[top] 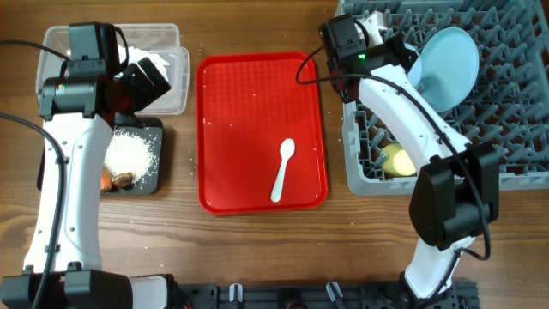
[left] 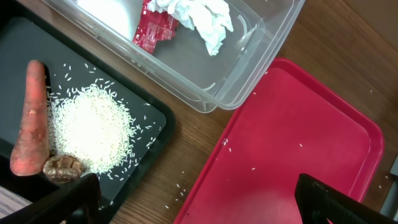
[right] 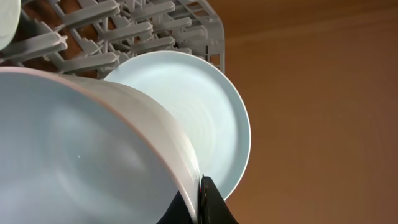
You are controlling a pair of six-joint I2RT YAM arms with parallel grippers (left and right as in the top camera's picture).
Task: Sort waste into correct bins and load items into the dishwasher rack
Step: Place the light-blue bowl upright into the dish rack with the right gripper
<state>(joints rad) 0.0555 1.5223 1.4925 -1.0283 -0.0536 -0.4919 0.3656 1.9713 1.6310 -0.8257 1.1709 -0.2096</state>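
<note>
Left tool (left: 196, 190): jaws wide apart, nothing between them. It hangs over the gap where the clear tub (left: 249, 74), the black tray (left: 18, 37) and the red serving tray (top: 257, 86) come close together.

Clear tub, far left of tabletop (left: 186, 162): holds the red snack wrapper (left: 154, 28) and the crumpled white tissue (left: 202, 18), which touch each other.

Black tray, just near of the tub: holds the heap of rice (left: 93, 127). The carrot (left: 32, 118) lies along the heap's left edge. The brown food scrap (left: 62, 168) sits at the carrot's near end, touching the rice. Loose grains are scattered on the tray, the tabletop and the red serving tray.

Red serving tray, centre: 1 white plastic spoon (top: 283, 169) lies in its near right part, bowl end pointing far.

Right tool (right: 199, 202): closed on the rim of the light blue bowl (right: 81, 155), 1 finger on each side of the wall. The bowl is held over the far left part of the dishwasher rack (top: 506, 120).

Pale blue plate (top: 450, 64): stands on edge among the pegs, just right of the held bowl. From the right wrist view I cannot tell whether bowl and plate touch.

Small yellow cup (top: 396, 160): in the rack's near left corner.
</note>
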